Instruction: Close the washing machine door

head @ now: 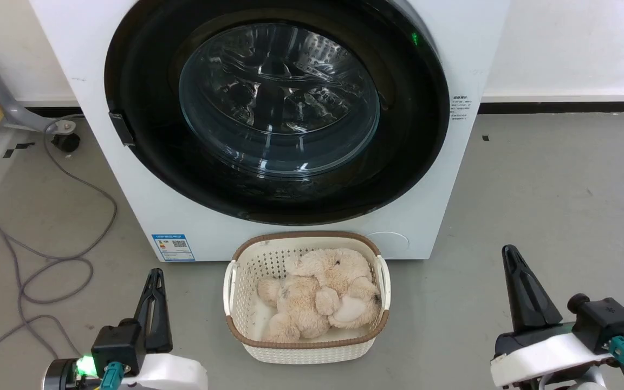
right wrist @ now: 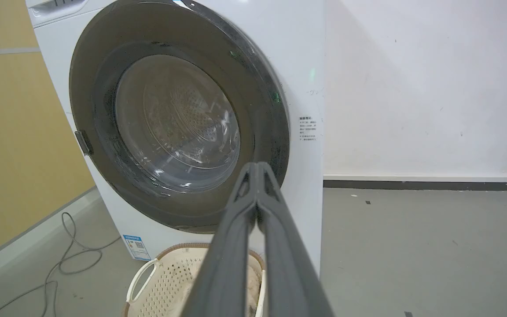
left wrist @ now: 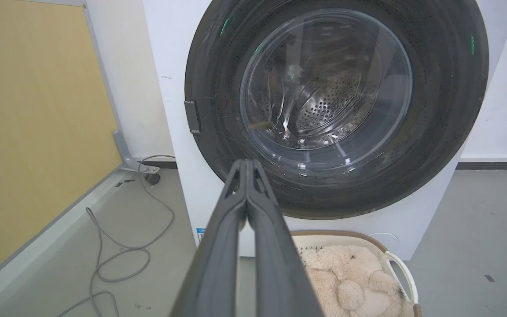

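Both sets of jaws clenched, empty: left gripper [head: 155, 273], right gripper [head: 508, 253]. washing machine door [head: 277, 108] shut against washing machine [head: 453, 49], ahead of both jaws. blue label [head: 173, 247] just beyond left jaws, print unreadable.

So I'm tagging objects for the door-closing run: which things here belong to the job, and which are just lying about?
Job: washing machine door, washing machine, left hand, right hand.

Lying about: basket, plush toy, floor cable.
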Motion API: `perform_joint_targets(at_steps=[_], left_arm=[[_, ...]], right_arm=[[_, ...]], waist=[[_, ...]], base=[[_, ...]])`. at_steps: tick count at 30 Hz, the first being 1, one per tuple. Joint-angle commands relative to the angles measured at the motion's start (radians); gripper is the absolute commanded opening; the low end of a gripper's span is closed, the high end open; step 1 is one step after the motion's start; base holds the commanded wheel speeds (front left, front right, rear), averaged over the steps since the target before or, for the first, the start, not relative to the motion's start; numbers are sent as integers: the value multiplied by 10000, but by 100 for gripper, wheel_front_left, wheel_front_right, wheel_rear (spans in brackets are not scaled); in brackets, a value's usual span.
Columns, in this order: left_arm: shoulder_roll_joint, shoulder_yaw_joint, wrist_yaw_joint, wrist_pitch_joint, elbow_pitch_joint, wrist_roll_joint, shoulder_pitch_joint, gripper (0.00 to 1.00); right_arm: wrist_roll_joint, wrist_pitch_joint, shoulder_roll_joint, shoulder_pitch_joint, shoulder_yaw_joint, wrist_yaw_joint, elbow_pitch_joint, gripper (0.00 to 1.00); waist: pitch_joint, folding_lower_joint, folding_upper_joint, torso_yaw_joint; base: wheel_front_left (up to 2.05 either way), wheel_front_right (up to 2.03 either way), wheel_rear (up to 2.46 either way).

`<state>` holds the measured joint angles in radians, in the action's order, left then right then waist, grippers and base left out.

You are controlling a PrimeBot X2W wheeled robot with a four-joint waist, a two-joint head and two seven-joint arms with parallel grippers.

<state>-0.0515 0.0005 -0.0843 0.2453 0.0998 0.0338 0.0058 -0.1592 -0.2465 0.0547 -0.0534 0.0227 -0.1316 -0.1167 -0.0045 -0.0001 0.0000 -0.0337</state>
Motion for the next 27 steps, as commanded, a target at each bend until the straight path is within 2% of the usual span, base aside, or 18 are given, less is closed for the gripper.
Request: perform_joint_targets(at_steps=[1, 27], left_arm=[[-3, 3, 52, -70, -45, -21, -4, 0], [1, 1, 235, -622, -266, -95, -16, 0]], right_arm=[[41, 71, -3, 37, -7, 1, 76, 0], [401, 625, -13, 152, -58, 3, 329, 0]], waist=[[1, 1, 0, 7], [11, 1, 0, 83]], base=[[0, 0, 0], [0, 0, 0]])
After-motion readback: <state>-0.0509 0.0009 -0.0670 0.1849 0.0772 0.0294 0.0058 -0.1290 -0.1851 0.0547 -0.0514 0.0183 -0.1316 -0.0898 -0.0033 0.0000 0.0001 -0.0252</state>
